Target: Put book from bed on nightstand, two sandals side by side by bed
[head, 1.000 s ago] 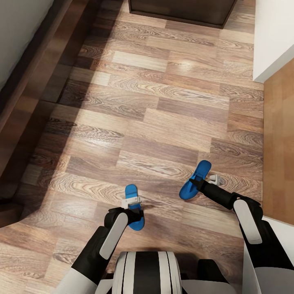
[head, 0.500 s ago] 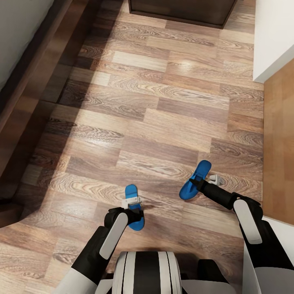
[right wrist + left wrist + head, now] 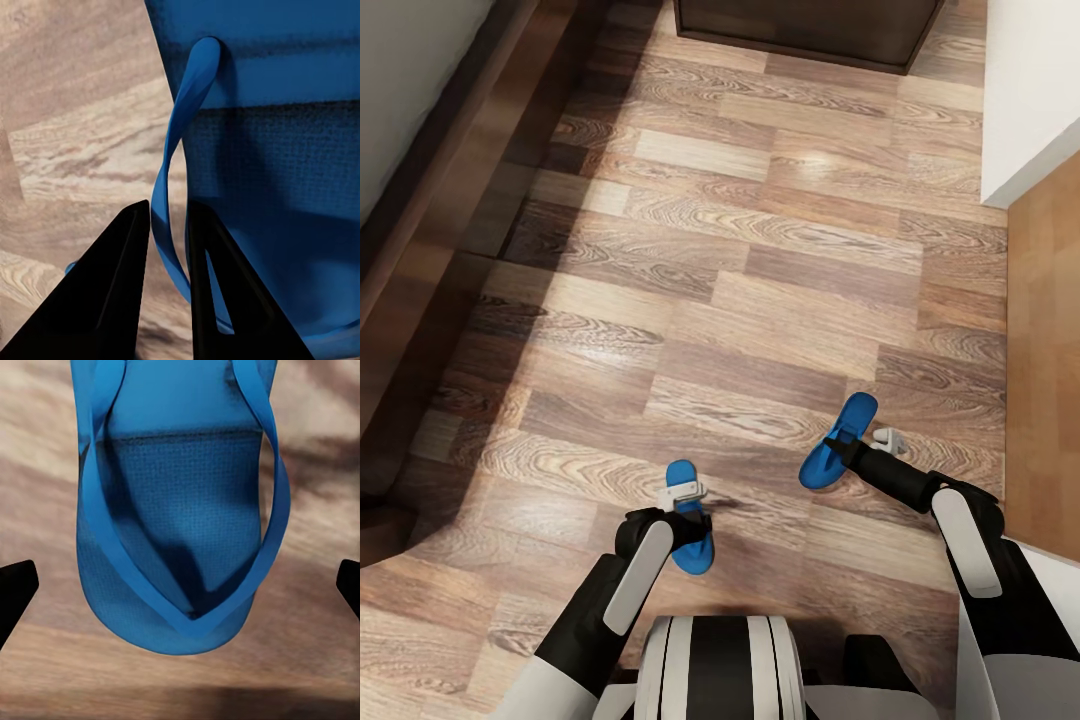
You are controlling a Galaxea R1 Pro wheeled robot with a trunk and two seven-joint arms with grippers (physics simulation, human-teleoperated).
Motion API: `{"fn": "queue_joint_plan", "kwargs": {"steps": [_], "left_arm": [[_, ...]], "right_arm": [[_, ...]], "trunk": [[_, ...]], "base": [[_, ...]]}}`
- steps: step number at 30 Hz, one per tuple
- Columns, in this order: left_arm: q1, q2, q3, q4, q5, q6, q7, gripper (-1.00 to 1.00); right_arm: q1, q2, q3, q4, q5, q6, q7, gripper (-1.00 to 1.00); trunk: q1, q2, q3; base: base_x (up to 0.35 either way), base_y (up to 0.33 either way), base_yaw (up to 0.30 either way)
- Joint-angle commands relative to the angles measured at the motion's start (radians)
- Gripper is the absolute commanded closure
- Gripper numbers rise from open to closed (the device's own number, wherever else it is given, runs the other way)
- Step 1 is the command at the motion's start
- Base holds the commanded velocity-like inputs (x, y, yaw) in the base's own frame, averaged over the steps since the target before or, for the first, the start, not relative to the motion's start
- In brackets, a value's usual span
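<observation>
Two bright blue sandals lie low over the wood floor in front of my base. My left gripper (image 3: 685,497) hangs open over the left sandal (image 3: 682,475). In the left wrist view that sandal (image 3: 180,510) lies flat between the black fingertips (image 3: 15,589), which stand wide apart. My right gripper (image 3: 842,447) is shut on the right sandal (image 3: 852,415). Its two fingers (image 3: 112,285) pinch that sandal's (image 3: 285,172) strap. The bed (image 3: 415,215) runs along the left. The book is out of view.
A dark brown cabinet (image 3: 810,30) that looks like a nightstand stands at the far end of the floor. A white wall corner (image 3: 1030,100) and a tan door (image 3: 1050,350) close the right side. Open plank floor (image 3: 760,260) lies between them.
The whole view has shifted slightly: the floor and the left sandal sit a little lower in the picture. Both grippers and the right sandal keep their places.
</observation>
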Motion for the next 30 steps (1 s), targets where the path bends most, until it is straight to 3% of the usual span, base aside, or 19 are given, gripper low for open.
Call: {"fn": "queue_joint_plan", "kwargs": {"steps": [1,27,30], "left_arm": [[0.000,0.000,-0.001,-0.001,0.010,0.001,0.010,-1.00],[0.000,0.000,0.000,-0.001,0.009,-0.001,0.010,-1.00],[0.000,0.000,0.000,0.000,0.008,-0.027,0.010,-1.00]], "right_arm": [[0.000,0.000,-0.002,0.000,0.002,0.005,0.008,1.00],[0.000,0.000,-0.002,0.000,0.002,0.005,0.009,1.00],[0.000,0.000,-0.002,0.000,0.002,0.005,0.009,1.00]], "trunk": [[0.000,0.000,0.000],[0.005,-0.003,0.000],[0.005,-0.003,0.000]], "base": [[0.000,0.000,0.000],[0.000,0.000,0.000],[0.000,0.000,0.000]]}}
